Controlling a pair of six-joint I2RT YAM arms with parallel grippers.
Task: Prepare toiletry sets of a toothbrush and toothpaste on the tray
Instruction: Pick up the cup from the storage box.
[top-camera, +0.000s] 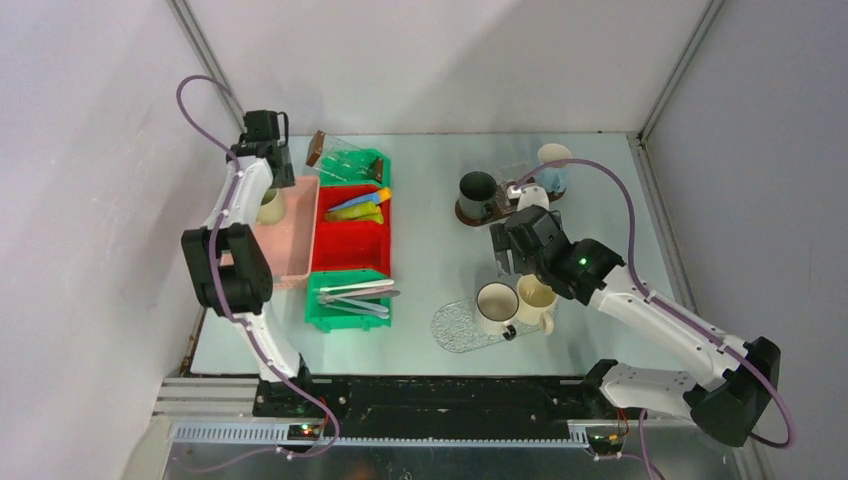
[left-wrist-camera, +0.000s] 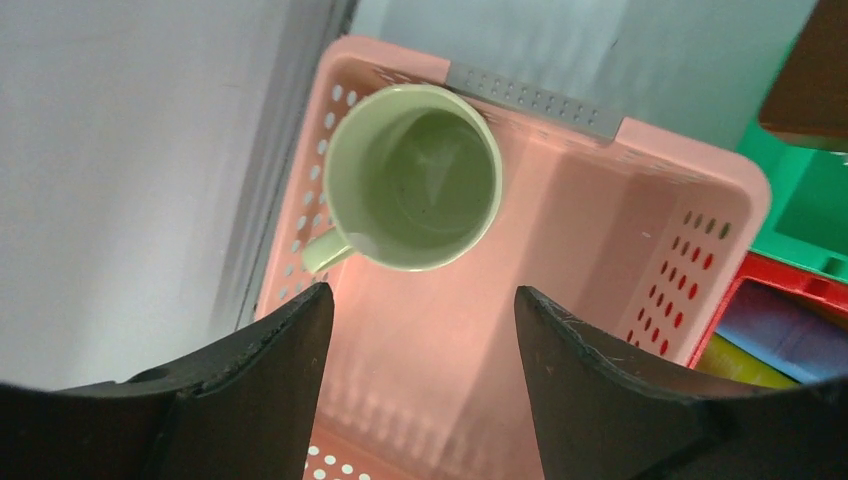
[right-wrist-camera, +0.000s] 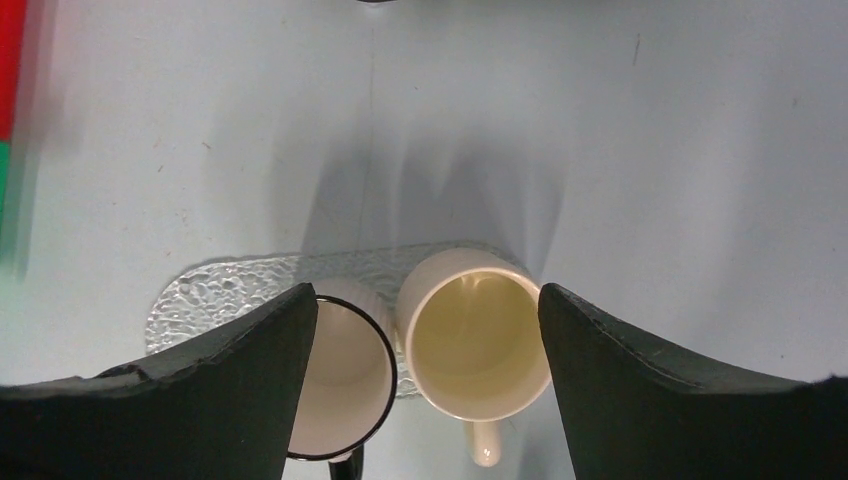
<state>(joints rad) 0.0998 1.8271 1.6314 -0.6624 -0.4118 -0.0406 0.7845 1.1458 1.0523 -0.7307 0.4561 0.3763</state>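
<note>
Hovering spread (right jaws too), the left jaws are above the basket with the mug (left-wrist-camera: 412, 178) in its corner.

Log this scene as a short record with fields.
left gripper: open, above the pink basket holding one pale green mug
right gripper: open, above the clear tray
clear tray: white mug and cream mug, both look empty
red bin: coloured tubes
front green bin: toothbrushes
sets made: none yet
</note>
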